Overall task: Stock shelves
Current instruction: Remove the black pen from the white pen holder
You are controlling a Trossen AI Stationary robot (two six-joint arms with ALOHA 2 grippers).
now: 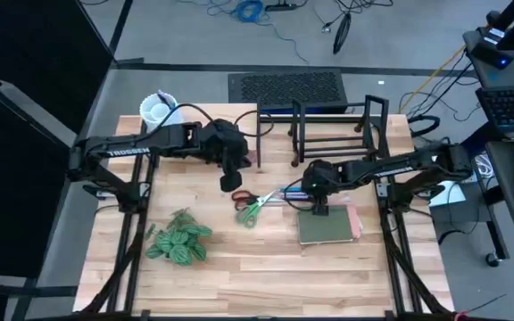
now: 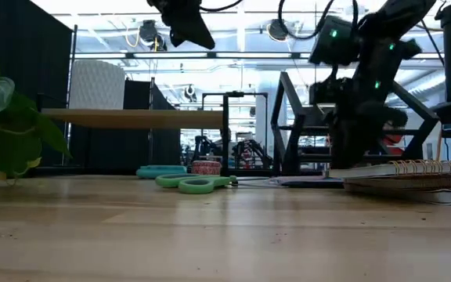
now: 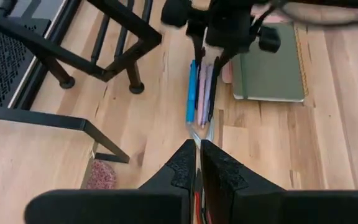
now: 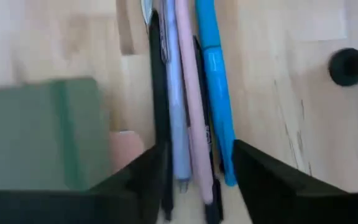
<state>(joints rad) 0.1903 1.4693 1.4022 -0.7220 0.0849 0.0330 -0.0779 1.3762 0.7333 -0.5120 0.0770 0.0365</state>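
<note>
Currently the pale-wood riser shelf (image 1: 205,127) sits at the table's back left, partly under the left arm; the black wire rack (image 1: 333,129) stands just right of it, at back centre. Both are on the wooden table (image 1: 266,272).

Right gripper (image 4: 194,180): lowered over a bundle of pens (image 4: 191,93), fingers spread apart on either side of the pens, not closed on them. Pens lie flat, side by side, just behind a green notebook (image 1: 327,226).

Left gripper (image 3: 197,168): raised above the table near the riser's front edge, fingers pressed together, nothing seen between them.

Green scissors (image 1: 252,209) lie near the pens. Leafy plant (image 1: 178,241) front left; white cup (image 1: 158,111) back left.
</note>
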